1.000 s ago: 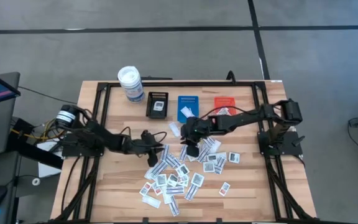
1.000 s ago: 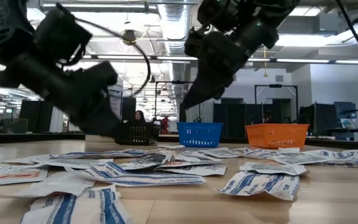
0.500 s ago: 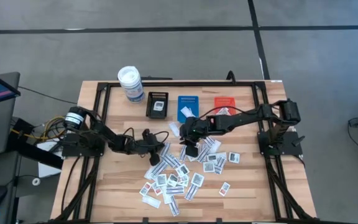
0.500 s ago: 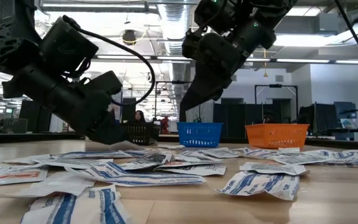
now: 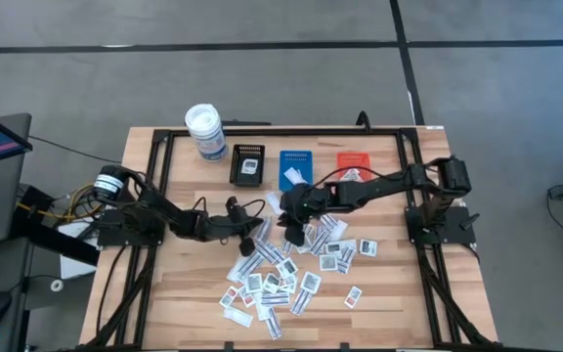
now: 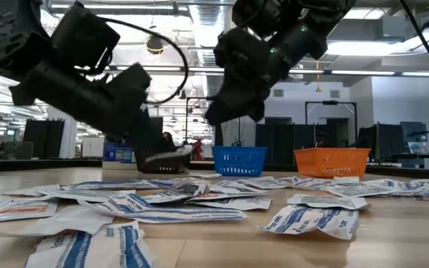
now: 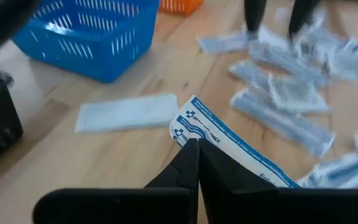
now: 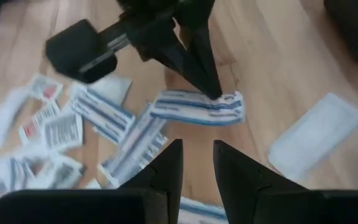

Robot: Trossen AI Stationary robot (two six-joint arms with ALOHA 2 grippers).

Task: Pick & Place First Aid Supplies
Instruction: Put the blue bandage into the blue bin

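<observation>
The first aid supplies are many small white packets with blue, red or dark print, strewn over the table's middle (image 5: 281,269). My left gripper (image 5: 252,230) reaches in from the table's left and is shut on one long white packet with blue print (image 7: 229,146), also seen in the right wrist view (image 8: 194,107). My right gripper (image 5: 293,233) hovers just right of it, above the pile. Its fingers (image 8: 166,165) stand apart with nothing between them. A flat pale packet (image 7: 126,112) lies alone on the wood near the blue tray. My left gripper pinches the long packet between its two fingertips, near one end (image 7: 194,127). The fingers slant slightly downward from the table's left. In the low view the held end (image 6: 168,155) is up off the wood. The rest of the packet juts out past the fingertips, slightly bent.
Three small trays stand in a row at the table's far side: black (image 5: 248,164), blue (image 5: 296,168) and orange (image 5: 354,161). A white round canister (image 5: 204,131) stands at the far left. A black frame (image 5: 164,147) runs around the table's edges.
My left gripper has shut on the long packet, then risen a little and gone toward the table's right, lifting the held end off the wood. My right gripper has rolled slightly about its own axis and moved a little toward the table's left.
</observation>
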